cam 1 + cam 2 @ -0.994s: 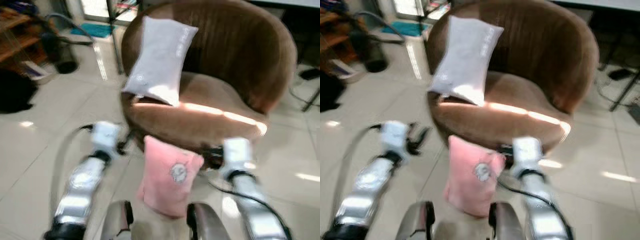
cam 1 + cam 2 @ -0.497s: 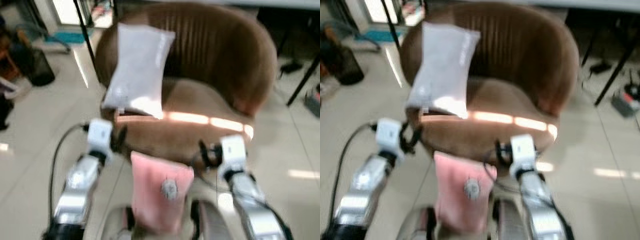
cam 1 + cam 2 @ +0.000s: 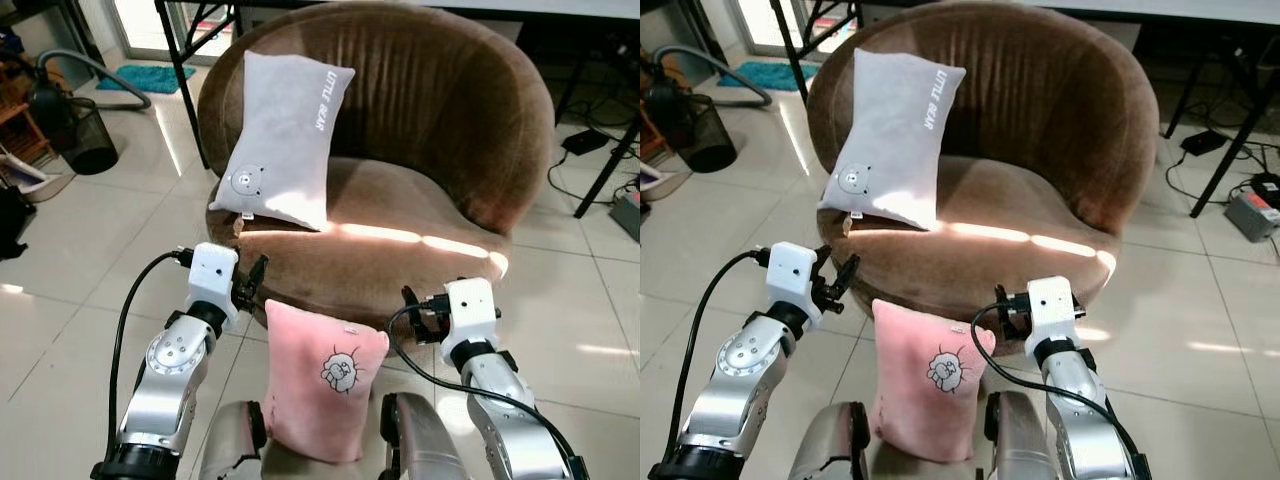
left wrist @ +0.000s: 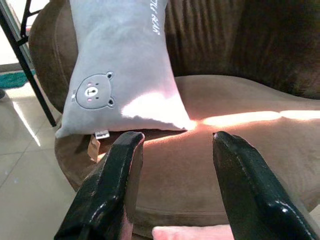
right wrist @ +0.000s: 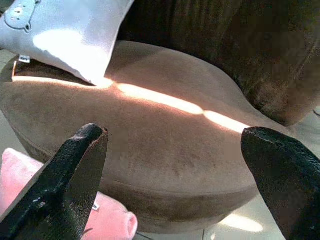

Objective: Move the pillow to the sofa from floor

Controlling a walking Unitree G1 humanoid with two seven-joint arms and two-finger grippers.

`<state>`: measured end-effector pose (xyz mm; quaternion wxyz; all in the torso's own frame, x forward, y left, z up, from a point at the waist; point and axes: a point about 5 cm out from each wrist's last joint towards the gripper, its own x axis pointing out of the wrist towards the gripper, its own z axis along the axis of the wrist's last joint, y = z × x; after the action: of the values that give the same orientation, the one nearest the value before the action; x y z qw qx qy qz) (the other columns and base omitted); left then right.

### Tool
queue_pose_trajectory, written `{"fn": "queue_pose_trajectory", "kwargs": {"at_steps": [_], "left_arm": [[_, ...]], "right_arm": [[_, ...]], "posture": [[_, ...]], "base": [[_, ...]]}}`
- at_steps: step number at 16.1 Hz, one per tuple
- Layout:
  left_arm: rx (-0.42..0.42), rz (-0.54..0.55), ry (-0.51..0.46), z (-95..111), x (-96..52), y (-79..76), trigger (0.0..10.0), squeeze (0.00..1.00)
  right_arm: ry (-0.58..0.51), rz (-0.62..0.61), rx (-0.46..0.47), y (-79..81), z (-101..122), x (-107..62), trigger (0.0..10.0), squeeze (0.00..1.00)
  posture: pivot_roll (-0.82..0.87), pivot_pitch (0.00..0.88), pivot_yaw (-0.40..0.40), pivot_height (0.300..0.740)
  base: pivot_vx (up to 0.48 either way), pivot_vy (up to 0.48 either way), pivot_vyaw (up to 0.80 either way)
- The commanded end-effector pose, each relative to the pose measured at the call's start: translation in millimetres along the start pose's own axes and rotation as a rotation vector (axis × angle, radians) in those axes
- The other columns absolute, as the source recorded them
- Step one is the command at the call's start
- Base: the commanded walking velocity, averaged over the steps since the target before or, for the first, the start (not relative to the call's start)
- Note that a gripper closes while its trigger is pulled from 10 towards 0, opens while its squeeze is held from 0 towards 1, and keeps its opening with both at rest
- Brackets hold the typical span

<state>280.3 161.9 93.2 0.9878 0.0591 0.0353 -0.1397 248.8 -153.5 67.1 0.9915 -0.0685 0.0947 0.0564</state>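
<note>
My left gripper (image 3: 252,283) and right gripper (image 3: 412,308) gape empty either side of the pink pillow (image 3: 322,378) – upright on the floor against the sofa (image 3: 440,130) – so I'd squeeze evenly low down.

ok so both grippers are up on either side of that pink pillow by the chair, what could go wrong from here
The pink pillow stands on edge against the sofa front, between the robot's legs; a nudge from one side could topple it before both grippers close. The left gripper and right gripper are open and sit near the seat's front edge, so they may snag the upholstery. The grey pillow already leans on the seat's left side and could get knocked off during placing.
</note>
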Motion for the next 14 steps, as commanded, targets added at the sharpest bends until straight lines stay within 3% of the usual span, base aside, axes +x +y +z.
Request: {"fn": "queue_pose_trajectory", "kwargs": {"at_steps": [1,8,12,14], "left_arm": [[0.012,-0.003,-0.001,3.1,1.2,0.8,10.0,0.00],[0.013,-0.007,-0.019,5.6,1.2,0.4,10.0,0.00],[0.009,-0.019,-0.031,6.9,0.4,0.1,10.0,0.00],[0.010,-0.015,-0.020,4.8,-0.3,1.1,10.0,0.00]], "right_arm": [[0.001,0.000,0.007,0.3,-1.2,0.6,10.0,0.00],[0.003,0.013,-0.010,1.1,-3.0,1.7,10.0,0.00],[0.001,0.038,-0.039,4.0,-2.9,1.1,10.0,0.00],[0.003,0.000,-0.011,2.9,-3.0,0.6,10.0,0.00]], "posture": [[-0.07,0.023,0.038,0.566],[-0.07,0.019,0.041,0.536],[-0.07,0.013,0.040,0.536],[-0.07,0.011,0.041,0.536]], "base": [[0.000,0.000,0.00],[0.000,0.000,0.00],[0.151,0.000,0.72],[0.171,0.000,0.00]]}}
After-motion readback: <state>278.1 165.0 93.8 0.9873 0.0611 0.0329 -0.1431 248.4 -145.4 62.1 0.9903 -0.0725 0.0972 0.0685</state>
